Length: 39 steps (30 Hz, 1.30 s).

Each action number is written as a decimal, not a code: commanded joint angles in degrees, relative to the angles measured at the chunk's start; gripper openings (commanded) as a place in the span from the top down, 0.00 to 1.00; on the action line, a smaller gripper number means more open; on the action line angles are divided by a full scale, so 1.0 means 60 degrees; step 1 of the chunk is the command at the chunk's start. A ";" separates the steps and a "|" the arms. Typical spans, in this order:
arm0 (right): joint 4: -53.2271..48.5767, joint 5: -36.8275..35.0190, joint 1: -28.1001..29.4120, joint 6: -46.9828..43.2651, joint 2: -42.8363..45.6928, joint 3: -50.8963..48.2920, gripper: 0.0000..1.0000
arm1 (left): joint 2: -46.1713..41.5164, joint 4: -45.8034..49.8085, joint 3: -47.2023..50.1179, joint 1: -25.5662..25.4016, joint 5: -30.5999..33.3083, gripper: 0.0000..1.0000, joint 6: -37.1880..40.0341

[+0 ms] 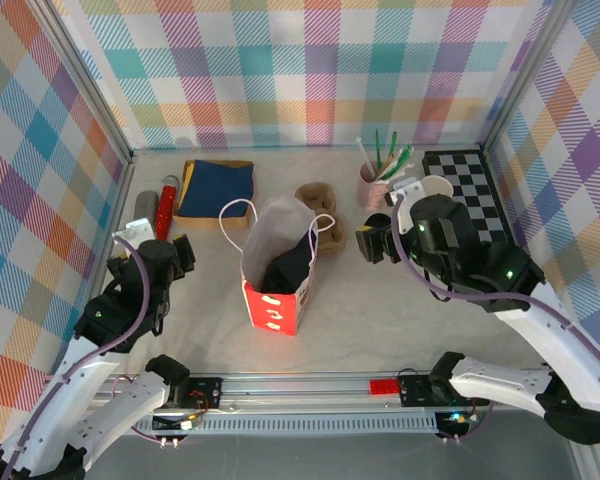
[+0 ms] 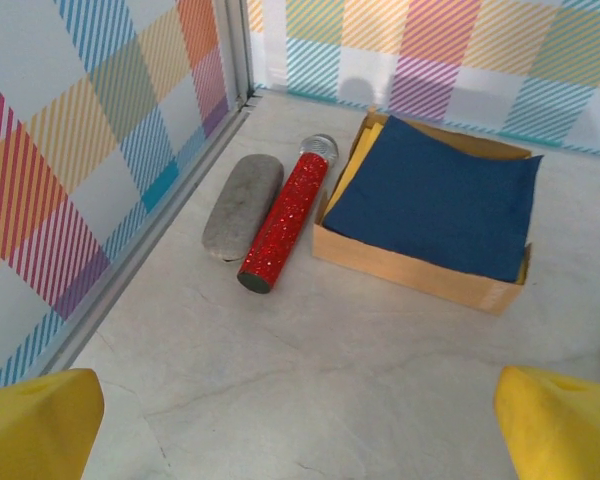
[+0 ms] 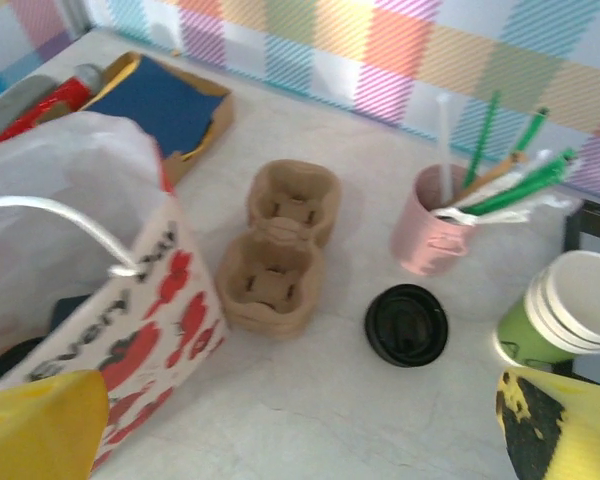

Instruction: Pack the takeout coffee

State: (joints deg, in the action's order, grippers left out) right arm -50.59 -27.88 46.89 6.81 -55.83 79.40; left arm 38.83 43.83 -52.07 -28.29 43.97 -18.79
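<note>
The paper bag [image 1: 280, 270] stands open in the middle, ready, I think, for the coffee. The coffee's black lid [image 3: 407, 325] lies flat on the pale stone worktop [image 1: 380, 310], between the brown cup holder [image 3: 280, 250] and the green cups [image 3: 555, 315] on the right. No cup wears it. The right end effector [image 3: 302, 385] and the left end effector [image 2: 295, 380] hang with fingers apart, empty. Bright checked walls [image 1: 310, 70] stand around.

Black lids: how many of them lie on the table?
1. The black lid lies flat on the table, between the cardboard carrier and the green paper cup, in front of the pink cup. Others may be hidden inside the bag.
</note>
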 commanded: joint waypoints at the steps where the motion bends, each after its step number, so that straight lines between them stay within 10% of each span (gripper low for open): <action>1: 0.0942 -0.0577 -0.0539 0.0175 0.0604 -0.0812 0.01 | -0.0052 -0.1049 0.0473 0.0101 0.0626 0.02 0.0318; 28: 0.5843 -0.2443 -0.2034 -0.0389 0.2772 -0.8374 0.01 | -0.0076 -0.4862 0.4147 0.0087 0.1987 0.00 0.1447; 39: 0.9721 -0.1273 -0.3324 -0.0714 0.1651 -1.0883 0.01 | 0.0772 -0.7915 0.6135 0.0087 0.1572 0.00 0.1785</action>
State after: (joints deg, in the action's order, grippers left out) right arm -2.52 -38.15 27.64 3.97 -44.99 14.17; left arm 41.93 4.29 -16.78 -28.29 53.60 -9.34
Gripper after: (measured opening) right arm 0.989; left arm 0.997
